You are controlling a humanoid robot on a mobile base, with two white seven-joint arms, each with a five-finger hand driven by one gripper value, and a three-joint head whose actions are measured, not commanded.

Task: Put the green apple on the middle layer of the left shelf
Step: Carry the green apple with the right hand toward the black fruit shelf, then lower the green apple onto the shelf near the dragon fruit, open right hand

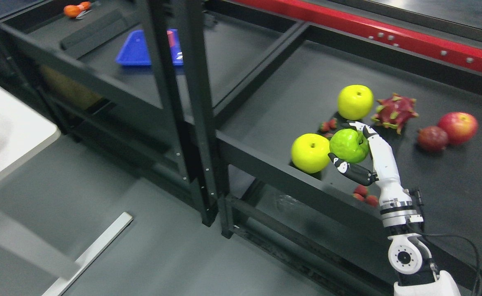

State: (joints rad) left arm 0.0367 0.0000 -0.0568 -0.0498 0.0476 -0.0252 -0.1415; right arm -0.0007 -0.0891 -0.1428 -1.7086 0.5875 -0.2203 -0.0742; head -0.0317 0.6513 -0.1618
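Observation:
A green apple is held in my right hand, whose fingers curl around it from the right and below, over the right shelf's middle layer. The arm rises from the lower right. A yellow apple sits just left of the green one, close to touching it. The left shelf's middle layer lies up and to the left, beyond the black uprights. My left hand does not show.
On the right shelf lie a second yellow apple, a dragon fruit, a red apple, a dark fruit and strawberries. A blue tray rests on the left shelf. A white table stands at left.

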